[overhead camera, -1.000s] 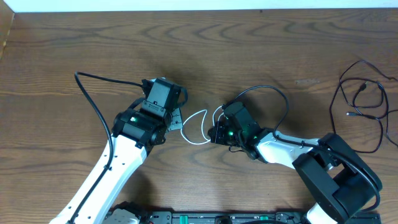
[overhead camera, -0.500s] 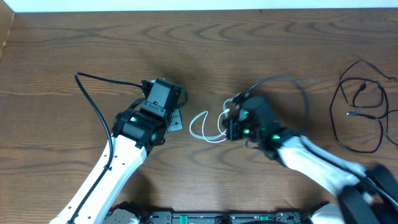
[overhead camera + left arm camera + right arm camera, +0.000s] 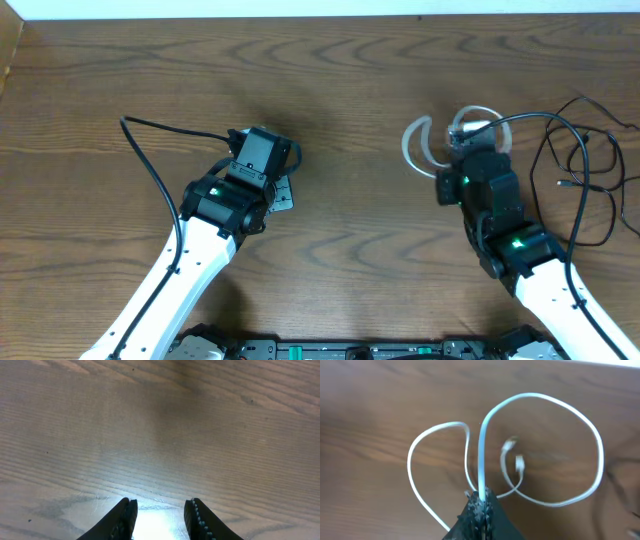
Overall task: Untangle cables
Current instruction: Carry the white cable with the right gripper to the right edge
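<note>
Table (image 3: 350, 90): brown wood grain.
Black cable (image 3: 575, 185) lies on it in loose loops at the far right side.

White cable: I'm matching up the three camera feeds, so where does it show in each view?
Overhead: upper right, the white cable loops just beyond the right tool.
Left wrist: not in it; only the table and the open left tool.
Right wrist: centre of frame, loops spreading to both sides above the shut tool at the bottom edge.
Shared landmark: the right tool pinching the cable, in overhead and right wrist.
</note>
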Robot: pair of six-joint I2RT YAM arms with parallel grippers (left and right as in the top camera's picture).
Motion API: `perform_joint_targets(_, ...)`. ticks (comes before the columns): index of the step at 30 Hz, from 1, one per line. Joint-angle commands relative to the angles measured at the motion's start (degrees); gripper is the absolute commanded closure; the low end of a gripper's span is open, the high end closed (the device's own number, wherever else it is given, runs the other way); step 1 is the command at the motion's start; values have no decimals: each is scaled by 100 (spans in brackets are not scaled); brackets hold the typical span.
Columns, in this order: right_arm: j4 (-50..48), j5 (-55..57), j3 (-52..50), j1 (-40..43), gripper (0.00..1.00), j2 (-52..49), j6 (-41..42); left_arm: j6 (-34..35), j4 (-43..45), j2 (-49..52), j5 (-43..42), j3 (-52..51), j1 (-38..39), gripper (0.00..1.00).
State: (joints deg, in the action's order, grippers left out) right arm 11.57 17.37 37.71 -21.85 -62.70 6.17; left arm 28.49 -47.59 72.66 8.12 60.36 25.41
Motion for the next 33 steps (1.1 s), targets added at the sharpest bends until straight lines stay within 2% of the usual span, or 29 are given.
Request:
perform_joint_targets(1,273,872,13,184,99,-186,-413,-31,-17,37,136,-57,2,64)
perform_joint_targets(6,369,885,11,352,99,-588,-411,-31,-17,37,136,-57,2,64)
perform_joint_targets(11,4,986,11,356,99,-763,-413,-31,-35,37,136,-57,2,64)
perform_joint_targets(16,-1456,1545,22,577,99,-656,-415,-31,-42,37,136,-57,2,64)
perform_joint_targets(22,-3239,1655,114,1322,99,-393,-586,-31,-205,37,138,-57,2,64)
perform_joint_targets(24,-3268,1628,260,1650,99,-369,-588,-31,-229,37,138,-57,2,64)
perform_joint_targets(33,-1821,260,1392,3292,99,-466,-573,-26,-205,37,138,-57,2,64)
